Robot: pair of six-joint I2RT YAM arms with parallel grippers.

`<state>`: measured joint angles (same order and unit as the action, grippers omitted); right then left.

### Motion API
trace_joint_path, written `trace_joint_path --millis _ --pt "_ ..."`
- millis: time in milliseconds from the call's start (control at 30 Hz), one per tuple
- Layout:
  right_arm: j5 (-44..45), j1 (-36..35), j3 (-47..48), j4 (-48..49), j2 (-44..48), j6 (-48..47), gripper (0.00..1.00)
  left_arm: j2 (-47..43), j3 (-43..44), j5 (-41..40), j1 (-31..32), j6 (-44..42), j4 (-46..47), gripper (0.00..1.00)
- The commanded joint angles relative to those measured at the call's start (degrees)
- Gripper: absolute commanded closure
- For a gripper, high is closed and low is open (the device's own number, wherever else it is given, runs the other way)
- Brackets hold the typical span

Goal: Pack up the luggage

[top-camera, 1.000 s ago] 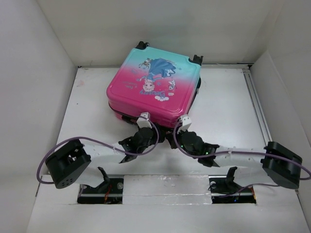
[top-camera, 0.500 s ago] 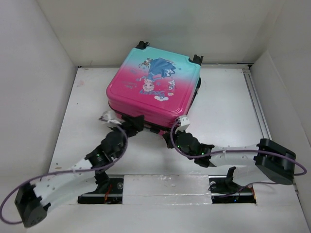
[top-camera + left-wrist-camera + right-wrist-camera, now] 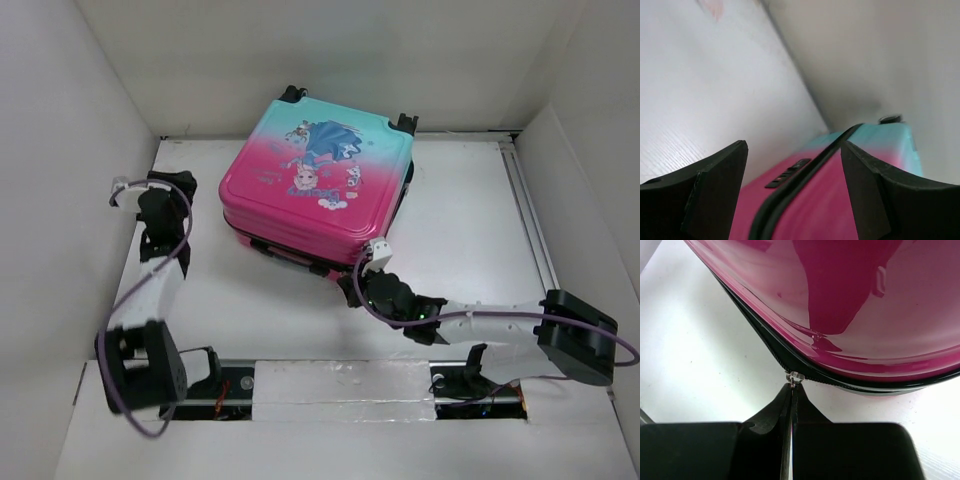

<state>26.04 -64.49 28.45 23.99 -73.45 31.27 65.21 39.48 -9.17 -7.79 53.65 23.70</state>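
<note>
Two arms flank the luggage (image 3: 315, 185), which lies flat on the surface (image 3: 470, 210) with its printed shell up. Its wheels are at the far end, and its long axis runs away from the bases, leaning a little right.

The right pincer (image 3: 791, 386) is the nearer one. It sits at the near right corner, pressed together, and seems to pinch the small zip pull (image 3: 794, 375). The shell lies straight ahead of it and above. From the pull, the zip track runs along the case edge to either side, so I judge any coming pull must follow that seam, not go across it.

The left pincer (image 3: 793, 150) is spread and empty, well apart from the case by the left wall, and looks along the case's left side.

With the shell closed, whatever is inside is hidden. From the right wrist view I cannot tell which stretch of zip is already shut. The left wrist view is blurred, but the seam along the case's side is in sight.
</note>
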Motion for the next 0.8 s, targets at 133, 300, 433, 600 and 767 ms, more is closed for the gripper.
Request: trace_joint_path --millis 133,300,433,600,767 --pt "-5.4 -1.6 0.5 -3.4 2.0 -0.4 1.00 23.3 10.3 26.0 -2.0 4.5 6.4 0.33" --pt "-4.7 -2.1 1.3 -4.2 2.0 -0.4 1.00 21.5 6.7 24.6 5.1 3.3 8.6 0.34" --pt "-4.7 -2.1 5.5 -4.7 -0.5 -2.2 1.00 20.2 -0.7 27.7 6.6 6.0 15.3 0.34" --pt "-2.7 -3.2 11.6 -4.7 -6.2 -4.6 1.00 18.9 -5.6 27.7 11.9 3.8 17.3 0.34" --pt "5.8 -7.2 17.7 -5.3 -15.1 -8.1 1.00 15.4 -11.6 25.5 19.2 3.8 18.8 0.34"
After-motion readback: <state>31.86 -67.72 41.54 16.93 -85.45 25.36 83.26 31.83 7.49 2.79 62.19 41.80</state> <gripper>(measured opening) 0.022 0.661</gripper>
